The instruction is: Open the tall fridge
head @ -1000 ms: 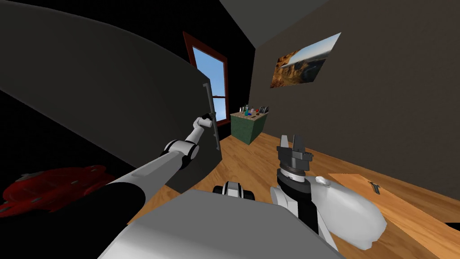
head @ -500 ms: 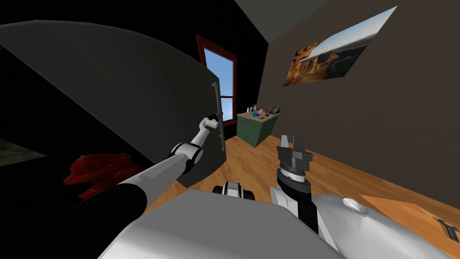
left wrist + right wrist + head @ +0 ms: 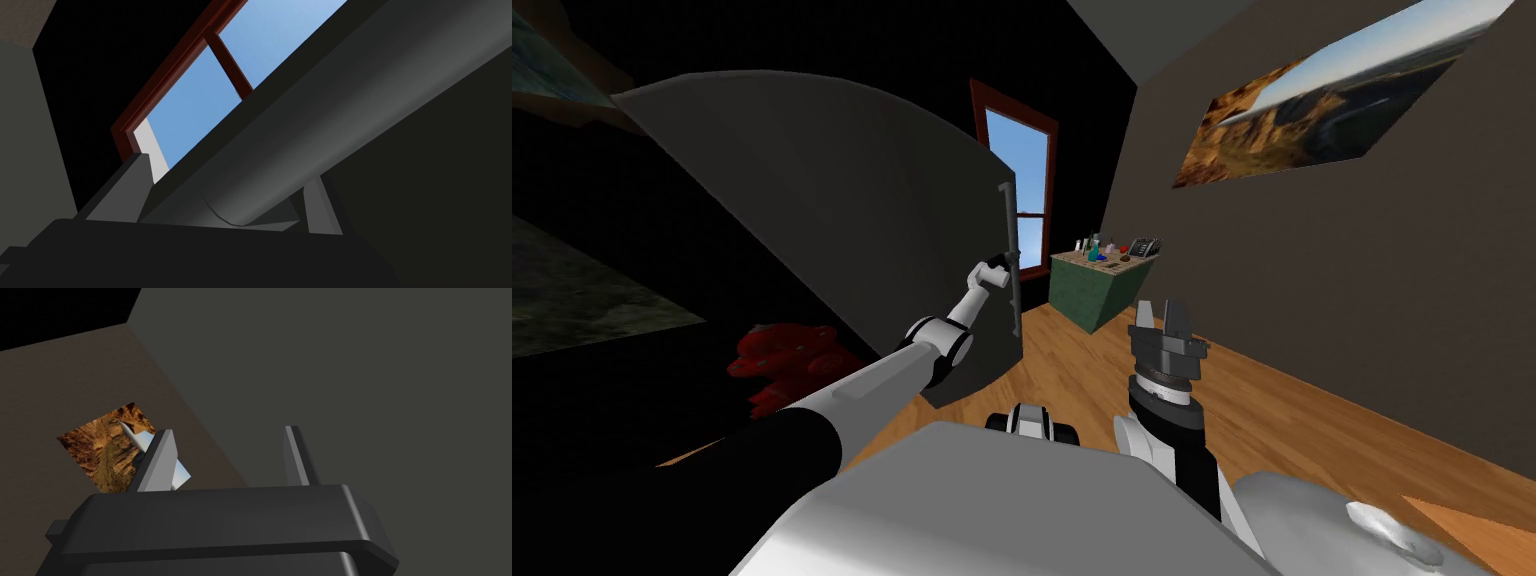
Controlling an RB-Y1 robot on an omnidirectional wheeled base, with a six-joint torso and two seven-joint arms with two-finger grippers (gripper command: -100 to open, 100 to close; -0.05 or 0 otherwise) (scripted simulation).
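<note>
My left gripper (image 3: 1000, 272) clamps the dark bar handle (image 3: 1009, 225) of the grey fridge door (image 3: 842, 200), which stands ajar. My right gripper (image 3: 1163, 310) points upward, its fingers apart.

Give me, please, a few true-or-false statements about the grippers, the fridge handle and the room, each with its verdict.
1. The left gripper is shut on the fridge handle. True.
2. The right gripper holds a bottle. False: its fingers stand open with nothing between them.
3. A green cabinet with small items on top stands beyond the fridge door. True.
4. The floor is white tile. False: it is wooden boards.
</note>
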